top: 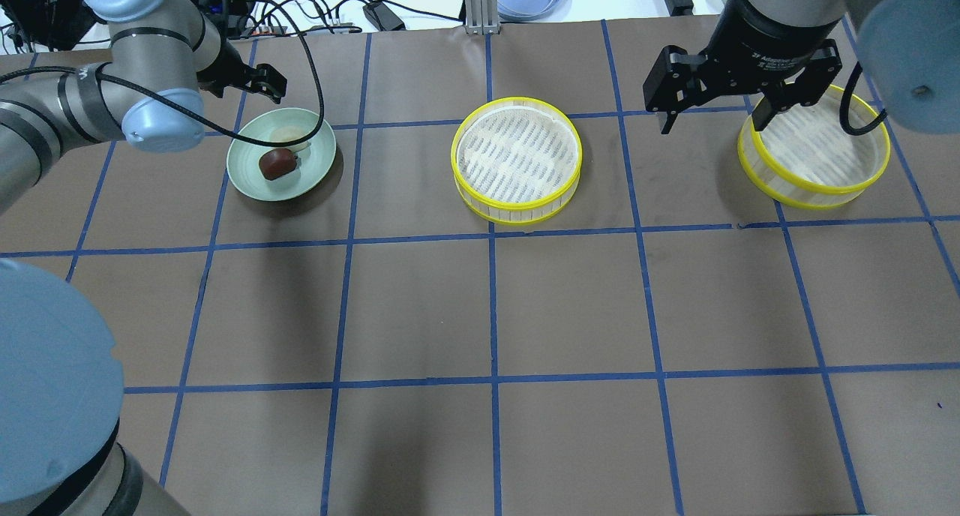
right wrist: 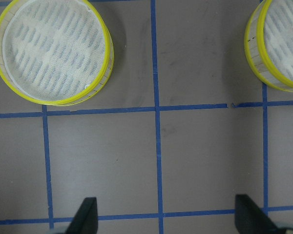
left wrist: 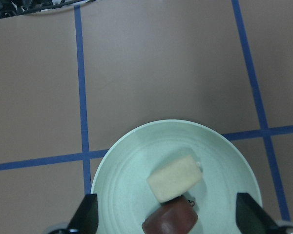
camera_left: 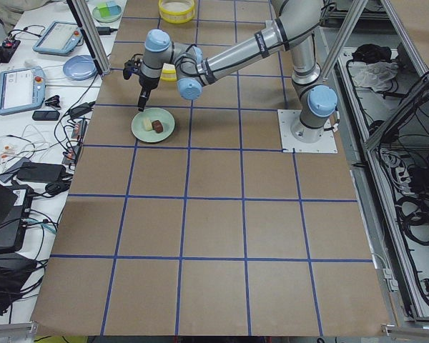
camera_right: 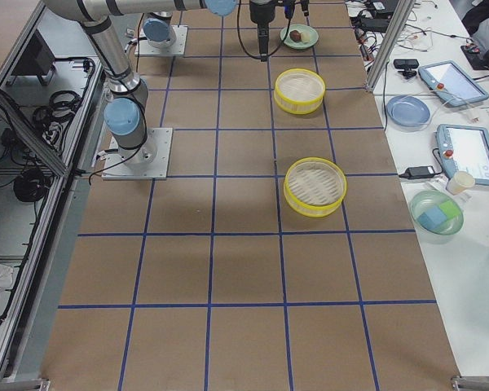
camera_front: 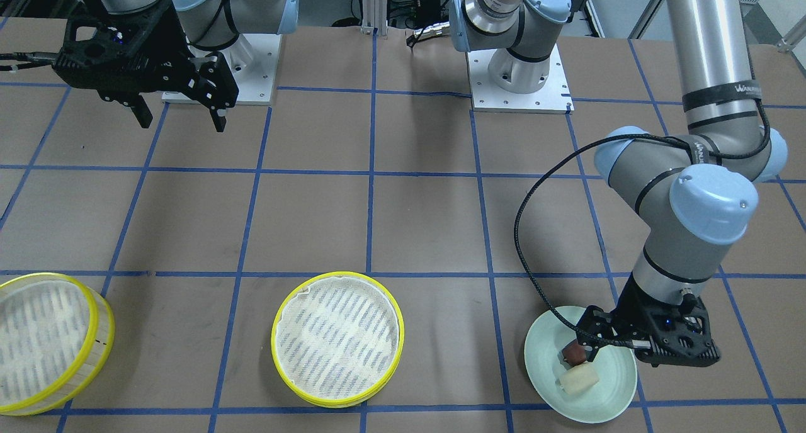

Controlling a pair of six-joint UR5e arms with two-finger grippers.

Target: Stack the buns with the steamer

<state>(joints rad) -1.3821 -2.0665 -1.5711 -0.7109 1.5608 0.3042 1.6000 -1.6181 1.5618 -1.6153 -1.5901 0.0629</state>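
Observation:
A pale green plate (camera_front: 541, 345) holds the cream-white bun (camera_front: 579, 379) and the dark reddish-brown bun (camera_front: 573, 355), touching each other. My left gripper (camera_front: 580, 351) is open low over the plate. In the left wrist view its fingertips (left wrist: 88, 214) stand wide apart either side of the brown bun (left wrist: 171, 220), with the cream bun (left wrist: 175, 178) just beyond. One steamer tier (camera_front: 338, 338) sits mid-table and a second tier (camera_front: 44, 342) at the far end. Both are empty. My right gripper (top: 712, 118) is open and empty, high between the two tiers (right wrist: 52, 51) (right wrist: 283, 46).
The brown table is marked with a blue tape grid. The arm bases (camera_front: 217, 68) (camera_front: 519, 74) stand along the robot's edge. A black cable (camera_front: 535, 231) loops from the left arm down to its wrist. Tablets and a blue dish (camera_right: 409, 110) lie beyond the table's edge.

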